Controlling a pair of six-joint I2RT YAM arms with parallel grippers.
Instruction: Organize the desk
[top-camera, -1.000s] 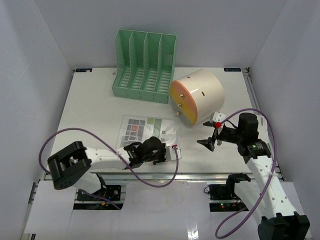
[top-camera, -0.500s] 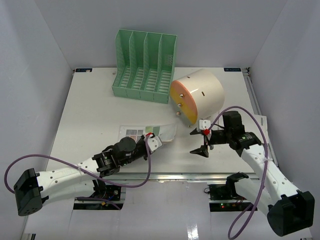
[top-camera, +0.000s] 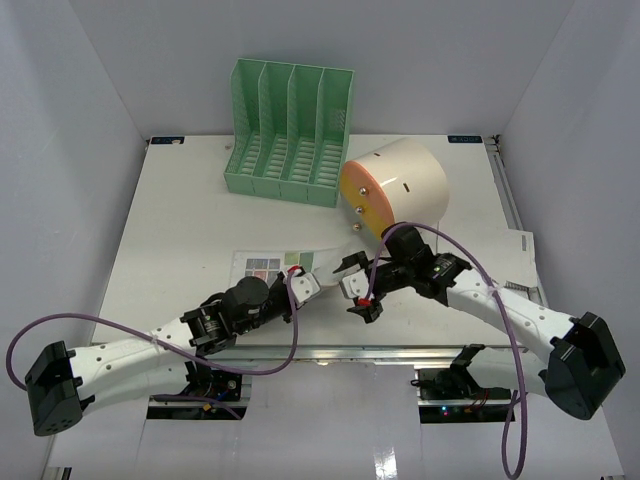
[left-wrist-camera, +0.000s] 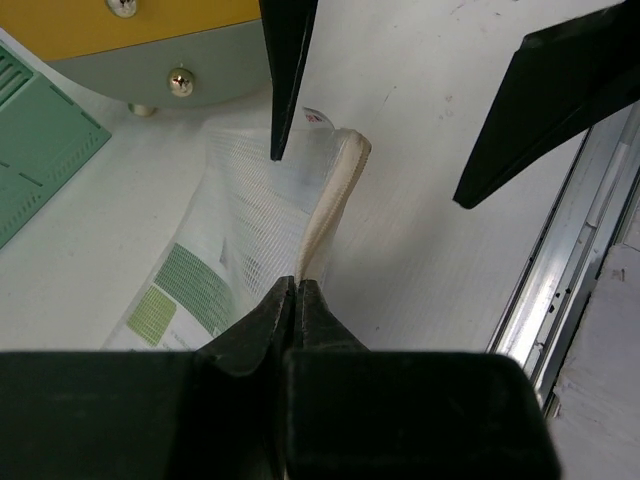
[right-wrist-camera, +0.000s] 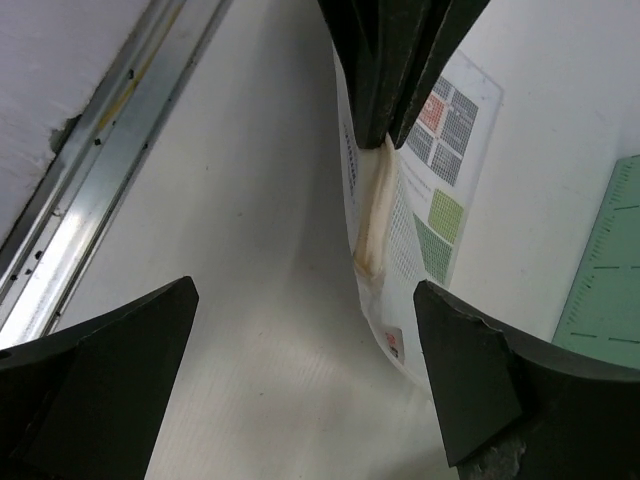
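Note:
On the white desk lies a white mesh pouch with a printed sheet inside. My left gripper is shut on the pouch's cream edge band and holds that edge lifted. In the top view the left gripper is near the desk's front middle. My right gripper is open, its fingers standing either side of the band's far end without touching it. From above, the right gripper faces the left one, close to it.
A green slotted file rack stands at the back. The cream cylindrical drawer box lies on its side just behind the right arm. A metal rail runs along the front edge. White walls enclose the desk.
The right gripper has swung left across the desk to the pouch and opened a little wider. The left gripper has kept its grip and raised the pouch's edge.

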